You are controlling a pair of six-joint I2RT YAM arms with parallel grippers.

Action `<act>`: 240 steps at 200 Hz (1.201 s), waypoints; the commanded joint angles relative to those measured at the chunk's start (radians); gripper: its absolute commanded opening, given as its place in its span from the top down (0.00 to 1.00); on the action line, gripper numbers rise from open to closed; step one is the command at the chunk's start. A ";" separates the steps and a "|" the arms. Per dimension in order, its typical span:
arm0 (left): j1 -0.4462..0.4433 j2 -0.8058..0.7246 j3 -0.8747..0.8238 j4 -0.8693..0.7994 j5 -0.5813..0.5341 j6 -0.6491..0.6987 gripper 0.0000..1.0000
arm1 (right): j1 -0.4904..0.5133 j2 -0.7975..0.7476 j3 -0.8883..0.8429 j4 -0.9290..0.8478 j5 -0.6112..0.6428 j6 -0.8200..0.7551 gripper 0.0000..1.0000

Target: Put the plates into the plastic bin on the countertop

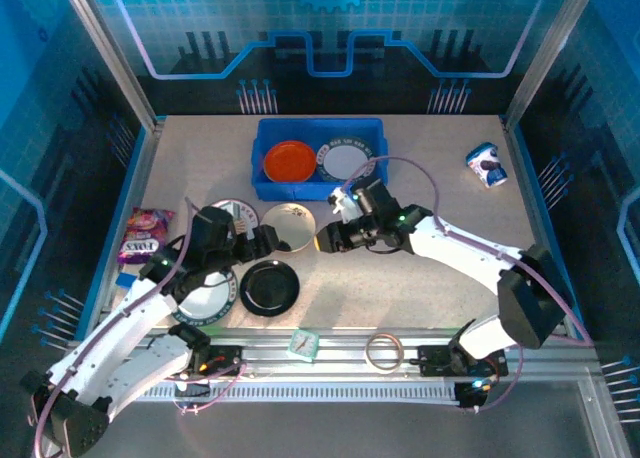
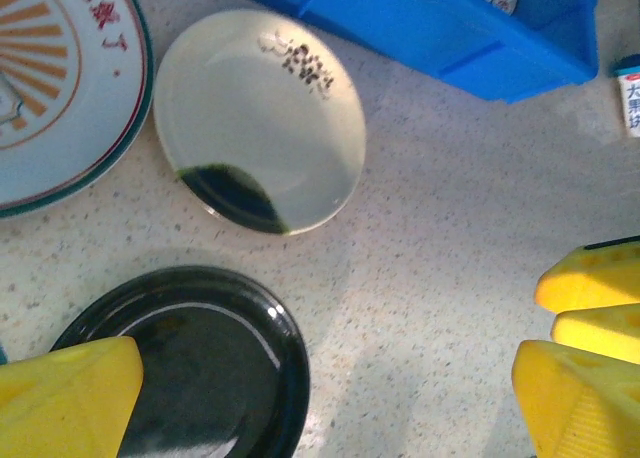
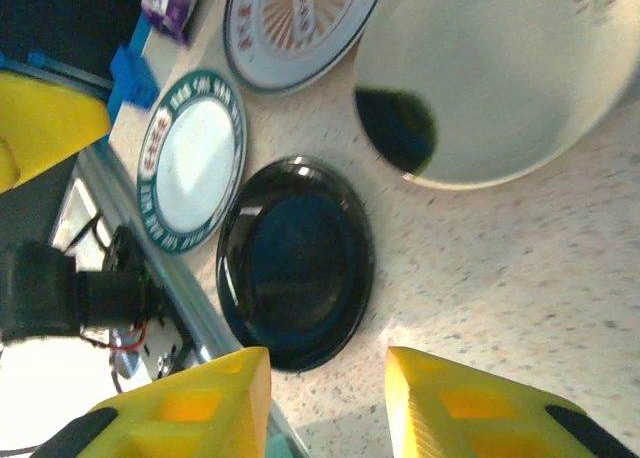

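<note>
The blue plastic bin [image 1: 268, 185] at the back of the countertop [image 1: 440, 298] holds an orange-red plate [image 1: 291, 162] and a white plate with a dark rim [image 1: 348, 160]. On the countertop lie a cream plate [image 1: 289, 226], a black plate [image 1: 269, 287], a sunburst plate [image 1: 232, 214] and a green-rimmed white plate [image 1: 205, 296]. My left gripper [image 1: 262, 241] hangs open behind the black plate [image 2: 200, 368], at the cream plate's left edge. My right gripper [image 1: 322, 241] stands part open beside the cream plate's right edge, nothing between its fingers [image 3: 470, 408]; the black plate [image 3: 295, 263] lies ahead.
A purple snack packet [image 1: 146, 236] lies at the left edge and a blue-white packet [image 1: 487, 164] at the back right. A ring of tape [image 1: 384, 352] and a small teal clock [image 1: 304, 345] sit on the front rail. The two grippers are close together.
</note>
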 commanded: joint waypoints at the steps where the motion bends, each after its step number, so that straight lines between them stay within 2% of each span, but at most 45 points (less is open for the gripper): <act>1: -0.010 -0.041 -0.077 -0.018 0.048 -0.049 0.04 | 0.038 0.056 -0.013 0.033 -0.099 -0.002 0.71; 64: -0.023 -0.089 -0.174 0.054 0.067 -0.103 0.05 | 0.140 0.228 0.010 0.043 -0.138 -0.015 0.71; 81: -0.025 -0.089 -0.176 0.055 0.065 -0.101 0.05 | 0.151 0.265 0.015 0.044 -0.131 -0.007 0.66; 106: -0.024 -0.089 -0.175 0.052 0.061 -0.090 0.05 | 0.153 0.306 0.015 0.065 -0.127 0.012 0.63; 240: -0.025 -0.087 -0.198 0.098 0.060 -0.096 0.05 | 0.132 0.426 0.030 0.163 -0.204 0.071 0.64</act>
